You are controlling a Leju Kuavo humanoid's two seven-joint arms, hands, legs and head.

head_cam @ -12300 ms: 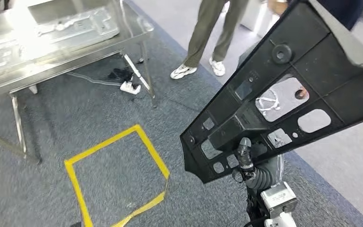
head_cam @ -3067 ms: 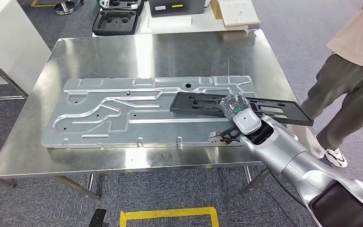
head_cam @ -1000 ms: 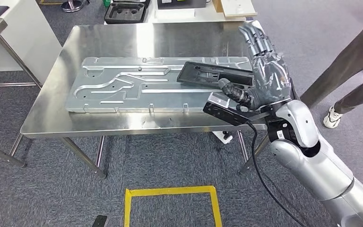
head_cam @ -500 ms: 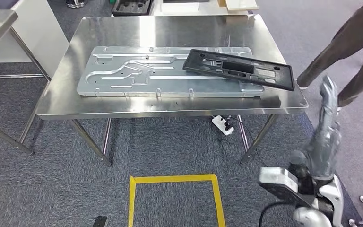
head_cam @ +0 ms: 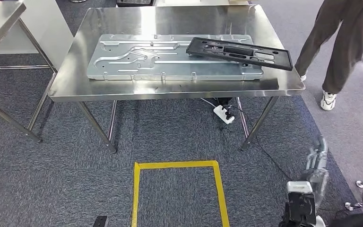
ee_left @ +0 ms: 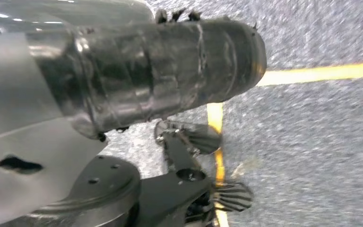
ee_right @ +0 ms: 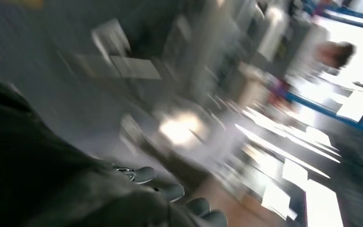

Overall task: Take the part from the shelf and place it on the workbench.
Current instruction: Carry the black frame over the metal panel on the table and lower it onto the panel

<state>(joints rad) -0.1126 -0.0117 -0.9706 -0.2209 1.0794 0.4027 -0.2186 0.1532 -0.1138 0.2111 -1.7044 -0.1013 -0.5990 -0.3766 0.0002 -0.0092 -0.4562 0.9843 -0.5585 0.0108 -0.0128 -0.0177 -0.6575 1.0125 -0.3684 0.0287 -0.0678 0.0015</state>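
Placing step looks done: the black part lies flat on the workbench, resting partly on the big grey metal panel, its right end sticking out past the panel's edge, nothing touching it. Right hand hangs low beside the robot, well apart from the bench, fingers straight and holding nothing; the right wrist view is badly blurred but shows fingertips with nothing in them. Left hand: its fingers are open and empty, the left wrist view looks down at carpet and yellow tape. Head view adds a person's legs near the bench's right end and a power strip underneath. My guess: nothing left but a check that the part sits stable.
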